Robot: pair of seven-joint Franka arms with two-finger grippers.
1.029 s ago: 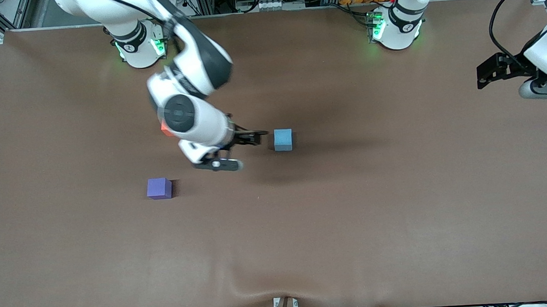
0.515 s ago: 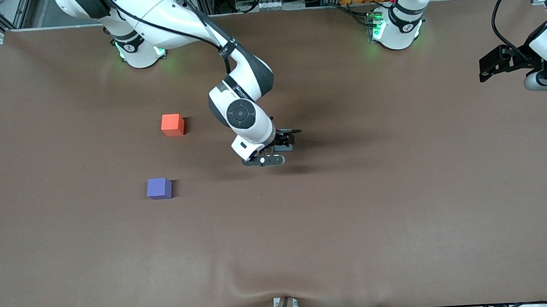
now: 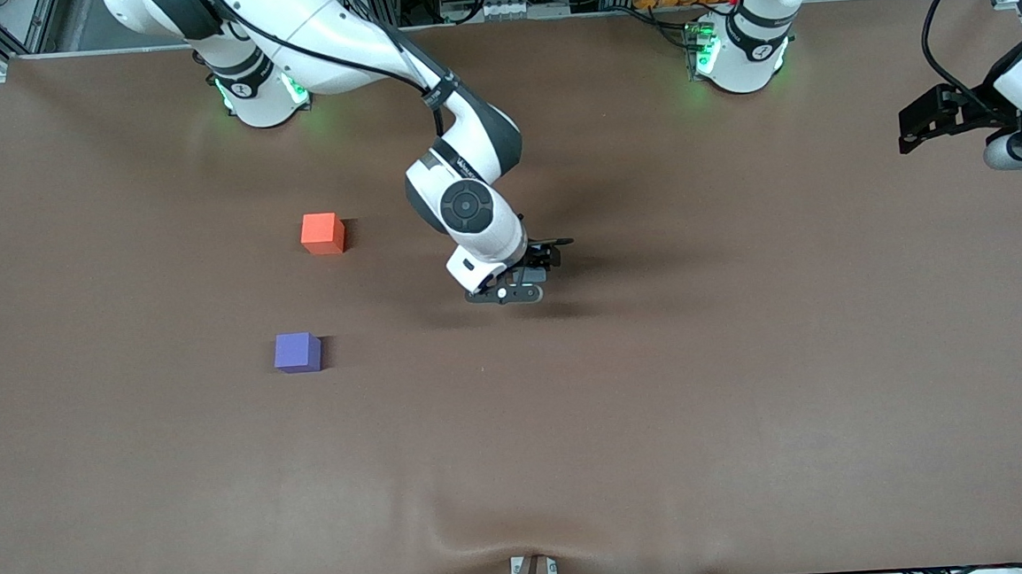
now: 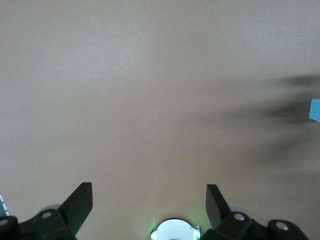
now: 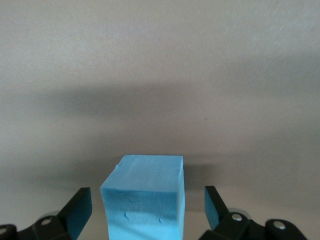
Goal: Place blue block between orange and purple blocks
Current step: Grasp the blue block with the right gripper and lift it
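The purple block [image 3: 298, 351], a small matte violet cube with crisp edges, sits nearest the front camera, left of centre in the front view on the brown, slightly rippled cloth-like surface [image 3: 661, 420]. Just above it in that view lies the orange block [image 3: 323, 233], an orange-red matte cube of the same size, well apart from the purple one with bare cloth between them. Near the middle of the front view the right pincer [image 3: 538, 263] is low over the blue block [image 5: 142, 197], which the arm's wrist hides from the front camera. The right wrist view shows that light sky-blue cube as foam-like and faintly dimpled, standing on the surface between the two dark fingers [image 5: 77, 210]. The fingers are spread wide, one on each side of the cube with a gap on both sides, pinching nothing. At the upper right edge of the front view the left pincer [image 3: 914, 125] waits over the surface, its black fingers [image 4: 80, 205] also spread wide apart and holding nothing; a sliver of the blue block shows at the edge of its wrist view.
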